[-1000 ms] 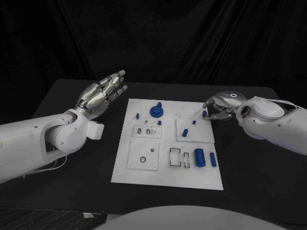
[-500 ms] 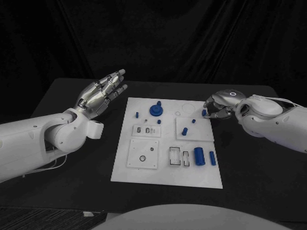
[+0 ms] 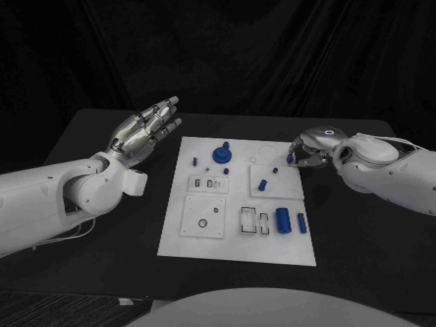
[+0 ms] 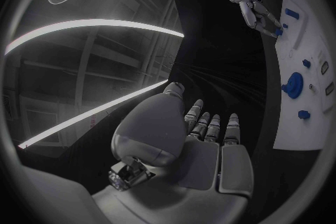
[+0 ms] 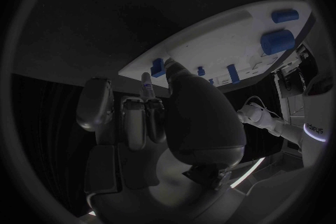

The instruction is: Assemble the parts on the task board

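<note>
Head view: task board (image 3: 240, 246) flat at mid-table, long axis running away from the robot, far edge toward the curtain. On its near right corner, a large blue cylinder (image 3: 283, 222) and a slimmer blue bar (image 3: 302, 223) lying side by side, both long axes parallel to the board's long side. At the far end, a round blue knob (image 3: 221, 156) standing upright; a small blue peg (image 3: 262, 184) upright on the right-hand plate. Right hand (image 3: 309, 150) over the board's far right corner, fingers curled together and pinching a small blue part (image 3: 291, 159) just above the board; in the right wrist view, the same part (image 5: 157, 66) against a fingertip (image 5: 147, 85) at the board's edge. Left hand (image 3: 144, 133) raised off the table left of the board, well apart from it, fingers straight and slightly spread, holding nothing. Bare black table (image 3: 100, 225) on both sides of the board and beyond its far edge.
</note>
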You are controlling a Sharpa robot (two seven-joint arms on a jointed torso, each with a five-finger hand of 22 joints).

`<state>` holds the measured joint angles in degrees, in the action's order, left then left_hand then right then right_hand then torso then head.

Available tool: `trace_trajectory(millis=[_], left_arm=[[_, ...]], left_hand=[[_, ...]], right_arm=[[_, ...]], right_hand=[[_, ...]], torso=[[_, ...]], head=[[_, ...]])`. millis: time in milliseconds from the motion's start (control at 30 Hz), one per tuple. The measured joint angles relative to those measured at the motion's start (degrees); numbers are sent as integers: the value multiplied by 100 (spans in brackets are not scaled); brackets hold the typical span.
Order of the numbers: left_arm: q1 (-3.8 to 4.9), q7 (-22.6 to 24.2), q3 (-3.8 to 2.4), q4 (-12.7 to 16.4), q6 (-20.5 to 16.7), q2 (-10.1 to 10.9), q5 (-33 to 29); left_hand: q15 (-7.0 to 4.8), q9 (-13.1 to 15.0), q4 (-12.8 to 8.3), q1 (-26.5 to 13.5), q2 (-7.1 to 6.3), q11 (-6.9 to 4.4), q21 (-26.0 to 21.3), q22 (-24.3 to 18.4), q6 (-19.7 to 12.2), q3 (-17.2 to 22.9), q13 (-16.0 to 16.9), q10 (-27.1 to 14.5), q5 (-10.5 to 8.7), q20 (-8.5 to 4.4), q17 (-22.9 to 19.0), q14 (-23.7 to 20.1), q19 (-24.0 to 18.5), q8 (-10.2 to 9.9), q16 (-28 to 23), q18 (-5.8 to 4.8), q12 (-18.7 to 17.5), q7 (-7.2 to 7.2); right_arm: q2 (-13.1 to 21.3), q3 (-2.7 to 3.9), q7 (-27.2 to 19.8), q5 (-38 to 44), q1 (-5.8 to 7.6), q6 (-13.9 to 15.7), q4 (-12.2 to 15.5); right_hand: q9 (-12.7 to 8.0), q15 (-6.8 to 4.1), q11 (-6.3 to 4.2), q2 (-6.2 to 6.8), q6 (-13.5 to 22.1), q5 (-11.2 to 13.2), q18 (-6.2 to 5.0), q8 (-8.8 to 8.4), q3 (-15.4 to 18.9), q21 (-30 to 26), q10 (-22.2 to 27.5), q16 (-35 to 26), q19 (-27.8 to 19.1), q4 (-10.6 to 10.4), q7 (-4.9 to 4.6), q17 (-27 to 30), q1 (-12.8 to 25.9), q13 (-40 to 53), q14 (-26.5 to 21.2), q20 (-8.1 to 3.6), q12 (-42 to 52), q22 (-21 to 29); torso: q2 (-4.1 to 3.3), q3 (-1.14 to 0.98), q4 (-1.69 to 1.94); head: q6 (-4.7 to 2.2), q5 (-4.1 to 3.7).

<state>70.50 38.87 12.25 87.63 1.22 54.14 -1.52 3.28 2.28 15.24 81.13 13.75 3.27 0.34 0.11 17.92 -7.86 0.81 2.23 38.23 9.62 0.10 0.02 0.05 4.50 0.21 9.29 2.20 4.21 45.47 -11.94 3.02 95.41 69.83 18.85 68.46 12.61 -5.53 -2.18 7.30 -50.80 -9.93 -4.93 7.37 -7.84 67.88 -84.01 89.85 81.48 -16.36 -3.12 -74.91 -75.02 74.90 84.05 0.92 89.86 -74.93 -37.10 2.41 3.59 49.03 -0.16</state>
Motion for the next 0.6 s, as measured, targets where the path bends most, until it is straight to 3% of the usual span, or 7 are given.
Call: trace_trajectory(millis=[300,600], left_arm=[[0,0,0,0,13,0,0],[-1,0,0,-3,20,3,0]], left_hand=[[0,0,-16,3,4,0,0,0,0,15,0,0,24,0,-3,0,0,0,0,0,0,0],[0,0,-31,26,-18,0,0,0,0,31,0,0,45,0,-5,0,0,0,0,0,0,0]], right_arm=[[-50,0,-3,0,-4,-19,-48],[-83,0,-10,-1,-7,-34,-77]], right_hand=[[12,0,0,-25,-18,-47,0,29,-9,-2,0,0,0,9,21,0,-25,0,0,0,0,0],[89,0,0,-136,-18,-937,0,62,-112,-67,0,0,0,112,22,0,-137,1,0,0,0,1]], torso=[[3,1,-1],[2,5,5]], head=[[8,10],[4,1]])
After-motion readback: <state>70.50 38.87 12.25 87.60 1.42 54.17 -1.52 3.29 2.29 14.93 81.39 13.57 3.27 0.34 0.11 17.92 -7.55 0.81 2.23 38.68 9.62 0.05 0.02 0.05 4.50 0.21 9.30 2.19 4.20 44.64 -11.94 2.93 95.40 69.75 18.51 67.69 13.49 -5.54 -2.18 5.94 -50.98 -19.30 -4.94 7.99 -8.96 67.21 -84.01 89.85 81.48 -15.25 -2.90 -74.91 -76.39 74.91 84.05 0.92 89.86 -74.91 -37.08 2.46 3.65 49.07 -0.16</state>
